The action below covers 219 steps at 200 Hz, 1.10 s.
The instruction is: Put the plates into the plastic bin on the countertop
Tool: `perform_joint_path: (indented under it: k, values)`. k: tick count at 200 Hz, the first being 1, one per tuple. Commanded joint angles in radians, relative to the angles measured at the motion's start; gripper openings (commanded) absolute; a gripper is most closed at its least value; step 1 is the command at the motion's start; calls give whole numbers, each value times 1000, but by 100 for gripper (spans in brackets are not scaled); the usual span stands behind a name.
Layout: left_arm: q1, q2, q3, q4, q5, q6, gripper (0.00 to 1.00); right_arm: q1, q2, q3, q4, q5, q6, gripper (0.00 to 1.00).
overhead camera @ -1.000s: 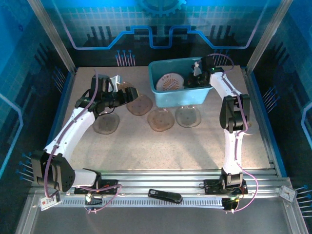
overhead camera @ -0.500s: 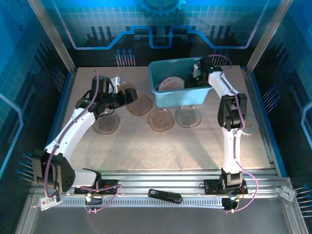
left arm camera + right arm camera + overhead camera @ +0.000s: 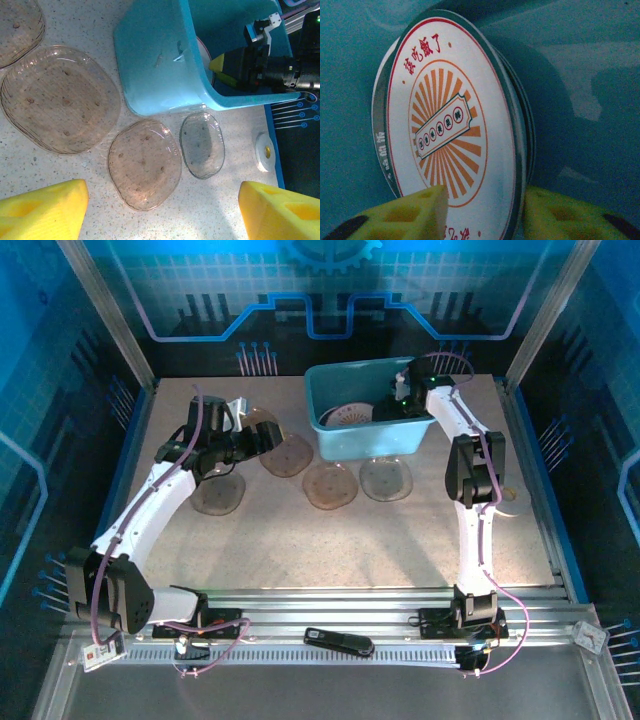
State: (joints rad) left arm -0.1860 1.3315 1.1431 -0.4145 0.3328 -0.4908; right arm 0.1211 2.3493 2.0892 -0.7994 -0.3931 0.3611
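Left gripper [image 3: 161,202] is hanging released, its 2 yellow foam fingers [image 3: 45,210] spread with nothing between them. 5 smoky-brown translucent rounded-square plates [image 3: 218,494] are lying flat on the speckled beige countertop [image 3: 300,550], left of and in front of 1 teal plastic bin [image 3: 365,443]. Inside the bin, at least 2 round white plates are leaning on edge. Right gripper [image 3: 485,215] is straddling one; it is letting go.

Right jaws inside teal bin [image 3: 365,442], beside patterned plate [image 3: 349,416]

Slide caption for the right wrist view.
White sunburst plate between the yellow fingers of the right tool, inside the blue bin.
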Motion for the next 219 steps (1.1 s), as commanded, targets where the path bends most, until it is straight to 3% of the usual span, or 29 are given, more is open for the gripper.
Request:
perform_joint_path:
  k: [1,40,138,181,219]
  values:
    - [6,-20,0,-21,-18,18,79,14,-71,38,-37,40,-8,50]
    - [6,-27,1,-36,-32,21,79,14,-101,51,-55,61,-13,62]
    - [62,-97,-62,-128,-157,-50,80,38,-227,61,-113,121,-59,72]
    - [136,-163,-153,-146,-185,-125,81,52,-386,-51,-89,187,-75,72]
    - [199,-223,-258,-152,-220,-187,81,52,-607,-284,20,219,-50,72]
